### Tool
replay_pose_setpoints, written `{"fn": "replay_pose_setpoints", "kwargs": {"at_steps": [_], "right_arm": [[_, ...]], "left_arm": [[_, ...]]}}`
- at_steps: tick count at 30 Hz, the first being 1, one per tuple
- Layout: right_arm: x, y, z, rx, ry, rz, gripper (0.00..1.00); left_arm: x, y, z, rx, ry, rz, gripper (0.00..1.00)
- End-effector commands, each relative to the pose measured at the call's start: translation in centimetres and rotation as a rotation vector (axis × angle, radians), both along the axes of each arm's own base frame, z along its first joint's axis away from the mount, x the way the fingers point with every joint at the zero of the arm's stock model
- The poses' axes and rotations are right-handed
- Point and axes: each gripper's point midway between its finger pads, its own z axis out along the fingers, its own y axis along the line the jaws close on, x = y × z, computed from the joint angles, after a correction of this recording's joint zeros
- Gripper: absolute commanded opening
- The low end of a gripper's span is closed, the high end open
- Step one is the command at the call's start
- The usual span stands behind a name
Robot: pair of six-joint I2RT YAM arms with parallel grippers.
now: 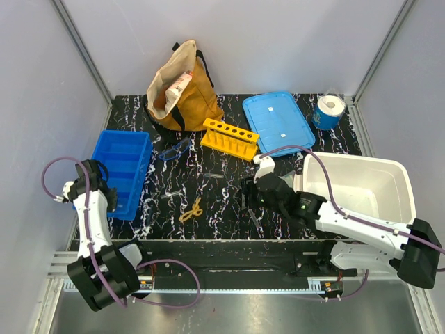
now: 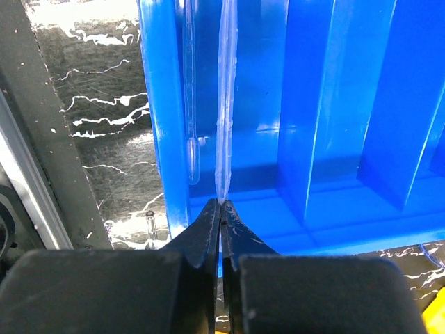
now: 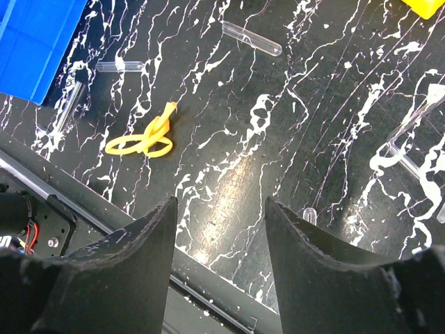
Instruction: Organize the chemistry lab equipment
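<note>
My left gripper [image 2: 221, 203] is shut on the end of a thin clear tube [image 2: 226, 104], which reaches out over the leftmost slot of the blue divided tray [image 2: 163, 139]. A second thin tube [image 2: 191, 142] lies in that slot. My right gripper [image 3: 220, 202] hangs open over the black marbled table near its front edge, with nothing between its fingers. A small yellow looped piece [image 3: 142, 139] lies to its left. Loose clear tubes [image 3: 252, 38] [image 3: 119, 66] lie farther out. One tube tip [image 3: 309, 216] pokes out beside the right finger. Blue-framed goggles [image 1: 174, 148] lie right of the tray [image 1: 122, 170].
A yellow tube rack [image 1: 230, 138] and a blue lid [image 1: 278, 120] sit mid-table. A white bin [image 1: 358, 184] stands at the right. A tan bag [image 1: 182, 87] and a paper roll [image 1: 328, 110] are at the back. Walls close in on both sides.
</note>
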Motion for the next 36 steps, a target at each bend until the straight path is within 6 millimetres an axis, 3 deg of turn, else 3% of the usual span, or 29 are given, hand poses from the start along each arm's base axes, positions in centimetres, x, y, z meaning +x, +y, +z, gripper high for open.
{"fn": "replay_pose_setpoints", "kwargs": {"at_steps": [1, 4, 7, 11, 15, 17, 19, 22, 25, 29, 32, 36], "right_arm": [[0.4, 1.1, 2.2, 0.057, -0.012, 0.001, 0.59], [0.5, 1.1, 2.0, 0.054, -0.007, -0.004, 0.6], [0.4, 1.2, 1.9, 0.05, 0.002, -0.004, 0.6], [0.3, 1.0, 1.4, 0.035, 0.013, -0.007, 0.6], [0.5, 1.0, 1.0, 0.029, 0.022, -0.017, 0.59], [0.6, 1.2, 1.0, 0.023, 0.027, -0.023, 0.6], [1.0, 0.8, 0.4, -0.019, 0.039, -0.052, 0.59], [1.3, -0.1, -0.5, -0.096, 0.057, -0.092, 0.59], [1.2, -0.6, -1.8, -0.168, 0.085, -0.094, 0.58], [0.5, -1.1, -4.2, -0.247, 0.149, -0.087, 0.55], [-0.2, -1.6, -7.3, -0.334, 0.219, -0.081, 0.55], [-0.9, -2.3, -9.9, -0.413, 0.292, -0.094, 0.53]], "left_arm": [[0.5, 0.9, 0.2, 0.028, -0.019, 0.019, 0.07], [0.8, 0.5, -0.1, 0.001, -0.026, 0.003, 0.23], [1.0, 0.1, -0.3, -0.014, -0.034, -0.021, 0.32], [1.8, -0.5, 1.1, -0.028, -0.086, -0.074, 0.42], [2.5, 0.0, 4.0, 0.047, -0.166, -0.119, 0.46], [3.9, -0.3, 5.9, 0.09, -0.248, -0.233, 0.37], [5.0, -1.1, 7.0, 0.119, -0.29, -0.335, 0.36], [7.9, -4.3, 9.0, 0.137, -0.426, -0.622, 0.43], [9.9, -9.8, 10.6, 0.08, -0.585, -0.934, 0.49], [10.2, -14.7, 11.3, 0.051, -0.621, -1.186, 0.57], [9.8, -18.3, 11.6, 0.052, -0.614, -1.386, 0.61], [8.7, -21.6, 10.1, -0.005, -0.629, -1.52, 0.62]]}}
